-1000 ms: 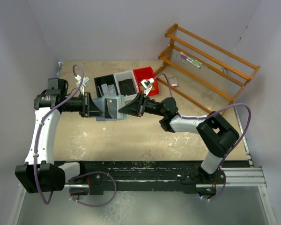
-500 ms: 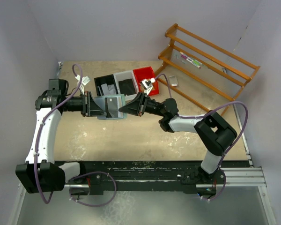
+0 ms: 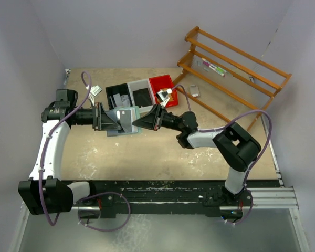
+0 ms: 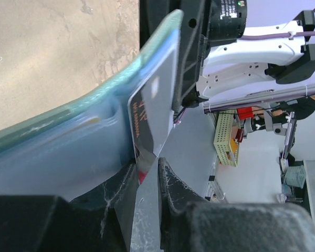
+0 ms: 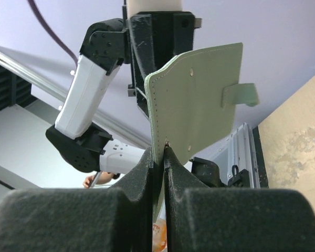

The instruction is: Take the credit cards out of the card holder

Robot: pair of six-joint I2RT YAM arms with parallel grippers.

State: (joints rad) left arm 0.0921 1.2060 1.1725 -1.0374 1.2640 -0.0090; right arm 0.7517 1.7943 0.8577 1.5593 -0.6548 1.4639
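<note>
Mint-green and opened out, the card holder (image 3: pixel 130 125) is hanging in the air between the 2 arms, above the table (image 3: pixel 147 152) and just in front of a row of 3 bins: black (image 3: pixel 117 95), grey (image 3: pixel 142 94) and red (image 3: pixel 165 84).

The left arm is rising along the left side of the table, bending at the elbow and reaching level to the right, so the left gripper (image 3: pixel 121 122) is pointing at the holder's inner pages. The right arm is folding back on itself at the right and stretching its forearm to the left, bringing the right gripper (image 3: pixel 137 122) nose to nose with the other.

In the right wrist view the right fingers (image 5: pixel 147 163) are pressing together on the lower edge of the cover, with the snap tab (image 5: pixel 240 94) sticking out sideways.

In the left wrist view a pale grey credit card (image 4: pixel 155 102) is sticking out of a clear pocket, its lower corner lying in the gap of the left fingers (image 4: pixel 125 184). These are standing slightly apart; whether they are touching the card I cannot tell.
</note>
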